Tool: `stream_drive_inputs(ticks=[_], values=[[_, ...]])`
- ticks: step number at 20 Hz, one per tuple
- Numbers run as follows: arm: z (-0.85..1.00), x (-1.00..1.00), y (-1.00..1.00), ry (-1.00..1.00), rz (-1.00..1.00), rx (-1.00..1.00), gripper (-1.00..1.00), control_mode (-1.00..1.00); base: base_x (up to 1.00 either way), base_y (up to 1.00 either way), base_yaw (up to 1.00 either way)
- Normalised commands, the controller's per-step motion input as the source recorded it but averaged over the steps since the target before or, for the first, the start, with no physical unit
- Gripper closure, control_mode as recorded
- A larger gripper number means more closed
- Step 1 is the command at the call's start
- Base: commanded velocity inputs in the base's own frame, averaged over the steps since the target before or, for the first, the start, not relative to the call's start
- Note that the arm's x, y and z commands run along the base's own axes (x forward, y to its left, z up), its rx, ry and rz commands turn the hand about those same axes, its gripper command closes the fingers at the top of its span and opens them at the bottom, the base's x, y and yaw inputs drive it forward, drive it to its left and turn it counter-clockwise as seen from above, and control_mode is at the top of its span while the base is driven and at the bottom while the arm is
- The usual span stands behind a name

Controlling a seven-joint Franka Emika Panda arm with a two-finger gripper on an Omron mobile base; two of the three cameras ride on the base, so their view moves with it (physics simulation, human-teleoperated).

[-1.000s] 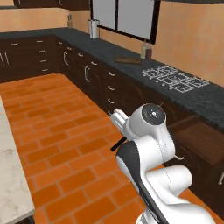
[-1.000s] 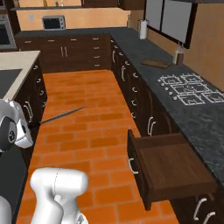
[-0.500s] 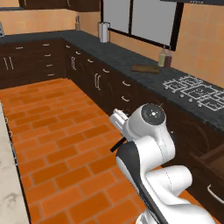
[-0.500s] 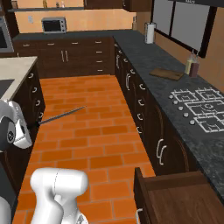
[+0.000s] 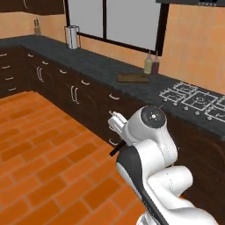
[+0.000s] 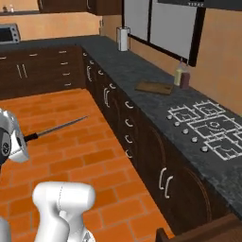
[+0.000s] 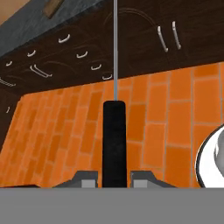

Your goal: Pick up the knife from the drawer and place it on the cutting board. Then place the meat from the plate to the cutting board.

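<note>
Knife (image 7: 114, 131) is held by its black handle in the end effector (image 7: 114, 178); the two dark fingertips (image 7: 87, 178) sit closed against either side of the handle, with the thin silver blade running straight out ahead. In the right base view the knife (image 6: 56, 129) sticks out level from the arm's white hand, blade pointing away over the orange brick floor (image 6: 71, 156), clear of the floor and of the cabinet fronts. In the left base view a short dark piece of the handle (image 5: 116, 151) shows just beside the arm's wrist. Cutting board (image 6: 155, 87) lies flat on the dark desk (image 6: 142, 101) against the wall, near two bottles (image 6: 182, 76) and left of the gas hob (image 6: 210, 125); same board (image 5: 132, 78) in the left base view. Board and knife are well apart. A corner of the open drawer (image 6: 203, 232) shows at the lower right edge of the right base view. A paper towel roll (image 6: 123, 38) stands upright further along the desk.
</note>
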Motion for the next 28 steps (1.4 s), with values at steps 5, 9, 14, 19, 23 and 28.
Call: stream_drive_inputs(ticks=[5,9,14,19,23,28], values=[[0.0,0.0,0.0,0.0,0.0,0.0,1.0,1.0,1.0,0.78,-0.55],[0.0,0.0,0.0,0.0,0.0,0.0,1.0,1.0,1.0,0.92,-0.5],[0.0,0.0,0.0,0.0,0.0,0.0,1.0,1.0,1.0,0.83,-0.47],[0.0,0.0,0.0,0.0,0.0,0.0,1.0,1.0,1.0,0.52,-0.4],[0.0,0.0,0.0,0.0,0.0,0.0,1.0,1.0,1.0,0.41,-0.38],[0.0,0.0,0.0,0.0,0.0,0.0,1.0,1.0,0.93,0.32,-0.36]])
